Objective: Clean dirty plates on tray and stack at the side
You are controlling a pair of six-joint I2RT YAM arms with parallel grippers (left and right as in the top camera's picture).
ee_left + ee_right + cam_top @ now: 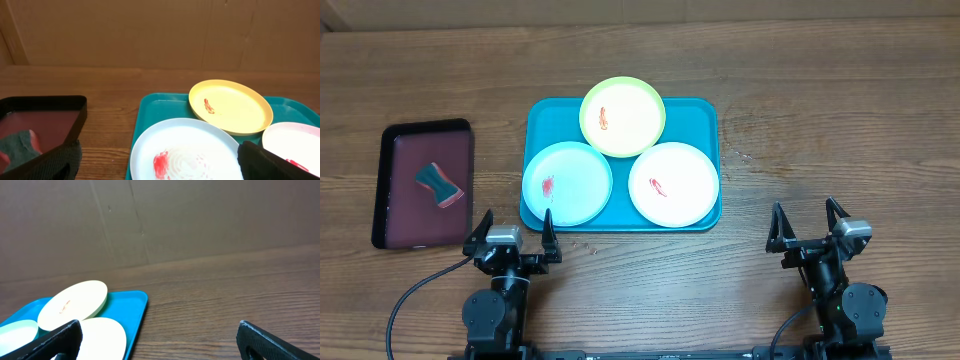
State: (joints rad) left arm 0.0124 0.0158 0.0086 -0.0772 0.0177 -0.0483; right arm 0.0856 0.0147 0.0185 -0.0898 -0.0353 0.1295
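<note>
Teal-blue tray (542,112) at mid-surface, long side toward both arms. Carries all three plates: yellow-green plate (623,117) at the far rim and reaching slightly past it, light blue plate (567,183) near-left, white plate (672,184) near-right, a red smear on each. Seen from overhead, yellow-green rim unbroken where it crosses the two near rims.

Left gripper (517,218) just short of the tray's near-left edge, jaws spread wide, nothing between them. Right gripper (805,214) equally wide and empty-handed, well off to the right of the tray's near corner.

Broad run of wood surface (820,100) right of the tray and beyond it. On the left, only a narrow strip of wood before a dark maroon tray (388,190) with a sponge (441,184) on it.

From the left wrist, white plate mostly hidden behind a dark finger (280,162), near edge of the light blue plate cut off, sponge clipped at the frame corner. From the right wrist, light blue plate only a sliver at the left edge.
</note>
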